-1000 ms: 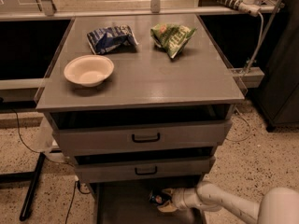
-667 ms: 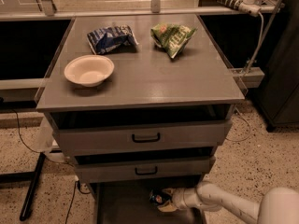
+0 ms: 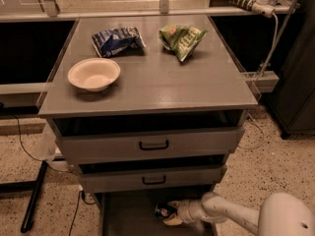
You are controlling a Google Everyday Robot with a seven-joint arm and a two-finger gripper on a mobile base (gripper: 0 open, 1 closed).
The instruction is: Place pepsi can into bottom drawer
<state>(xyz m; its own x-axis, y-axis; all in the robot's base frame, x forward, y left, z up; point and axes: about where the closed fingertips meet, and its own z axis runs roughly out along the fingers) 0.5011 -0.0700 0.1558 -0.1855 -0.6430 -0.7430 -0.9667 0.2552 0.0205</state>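
In the bottom drawer point(image 3: 123, 216), the pepsi can point(image 3: 163, 210) is held in the gripper point(image 3: 172, 216).

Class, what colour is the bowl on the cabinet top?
The bowl is cream (camera view); the gripper sits in the bottom drawer.

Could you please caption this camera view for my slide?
Gripper holding the pepsi can inside the open bottom drawer.

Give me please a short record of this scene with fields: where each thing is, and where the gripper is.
gripper: low inside the bottom drawer, right at the pepsi can
pepsi can: in the bottom drawer, at the gripper's tip
bottom drawer: pulled open, under the two drawer fronts
drawer fronts: two, grey, with black handles
cabinet top: carries white bowl, blue-and-white snack bag, green snack bag
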